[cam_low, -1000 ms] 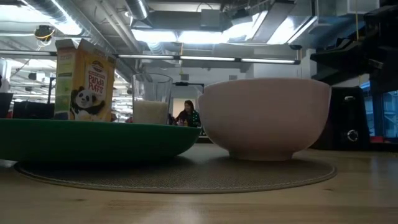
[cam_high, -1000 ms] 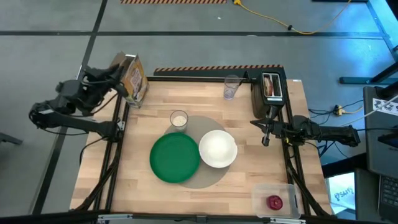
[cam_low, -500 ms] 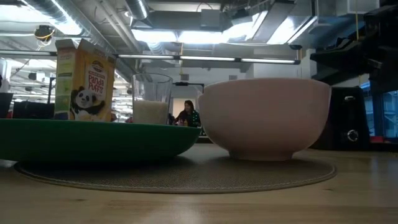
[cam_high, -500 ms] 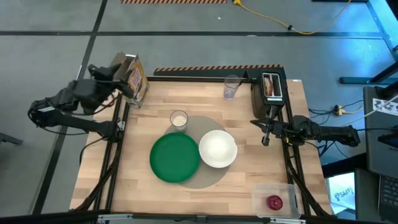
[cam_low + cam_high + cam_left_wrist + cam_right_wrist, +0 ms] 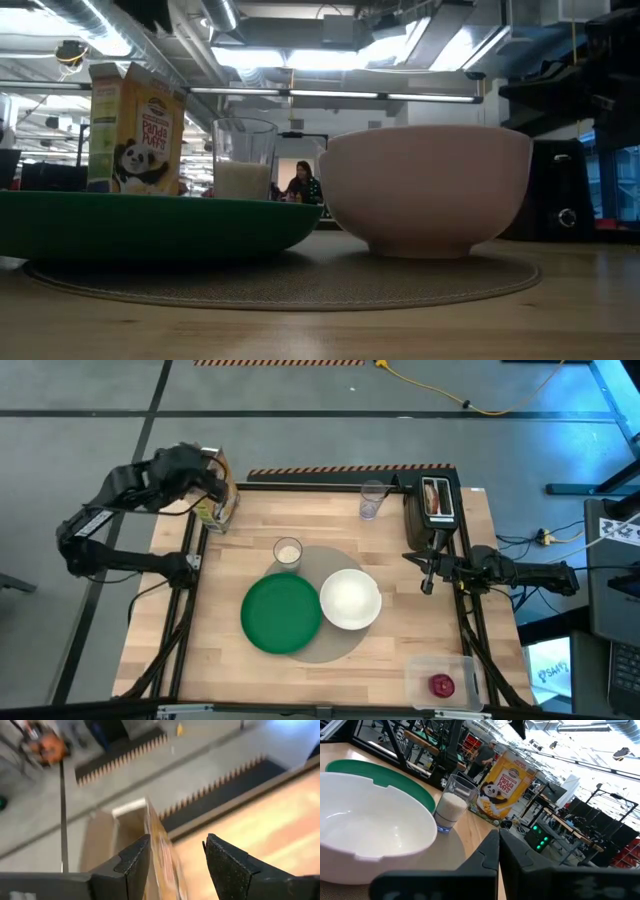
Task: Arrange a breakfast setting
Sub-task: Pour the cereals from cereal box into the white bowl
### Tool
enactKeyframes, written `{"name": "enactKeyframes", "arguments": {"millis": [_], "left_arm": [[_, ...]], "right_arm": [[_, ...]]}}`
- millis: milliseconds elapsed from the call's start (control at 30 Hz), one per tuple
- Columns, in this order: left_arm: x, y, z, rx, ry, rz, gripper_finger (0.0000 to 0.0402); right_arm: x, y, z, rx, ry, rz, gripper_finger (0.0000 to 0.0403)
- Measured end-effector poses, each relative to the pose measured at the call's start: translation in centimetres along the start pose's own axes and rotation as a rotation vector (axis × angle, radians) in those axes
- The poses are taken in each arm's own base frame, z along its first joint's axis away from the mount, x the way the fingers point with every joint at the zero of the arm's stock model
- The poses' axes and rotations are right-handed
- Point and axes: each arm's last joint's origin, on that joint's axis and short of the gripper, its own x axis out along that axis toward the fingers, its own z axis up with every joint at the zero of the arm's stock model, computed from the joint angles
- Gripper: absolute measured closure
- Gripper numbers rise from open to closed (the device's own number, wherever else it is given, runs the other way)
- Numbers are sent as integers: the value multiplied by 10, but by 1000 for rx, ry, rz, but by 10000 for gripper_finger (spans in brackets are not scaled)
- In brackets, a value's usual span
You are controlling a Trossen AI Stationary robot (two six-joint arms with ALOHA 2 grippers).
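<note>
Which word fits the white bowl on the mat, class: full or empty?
Empty. From above, the white bowl on the round grey mat shows only its bare white inside, and the right wrist view shows the same.

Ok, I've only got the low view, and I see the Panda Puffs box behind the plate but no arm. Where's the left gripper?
Observer: The left gripper is right above the Panda Puffs cereal box at the table's back left corner. Its fingers are part open, still above the box's top edge.
Operator: And the right one?
Observer: The right gripper is shut. It waits at the table's right edge, just in front of the toaster.
Operator: I can't find the apple.
Observer: The red apple sits in a clear plastic container at the table's front right corner, away from the mat.
</note>
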Motion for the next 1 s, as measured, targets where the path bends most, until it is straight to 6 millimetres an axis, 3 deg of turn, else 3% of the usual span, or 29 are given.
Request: {"name": "enactKeyframes", "arguments": {"millis": [233,733,1000], "left_arm": [[31,4,-2,-10,220,52,233],[67,5,0,3,383,156,234],[84,-1,2,24,458,102,235]], "right_arm": [[0,1,-1,-2,11,11,403],[0,1,-1,5,14,16,403],[0,1,-1,6,15,17,403]]}}
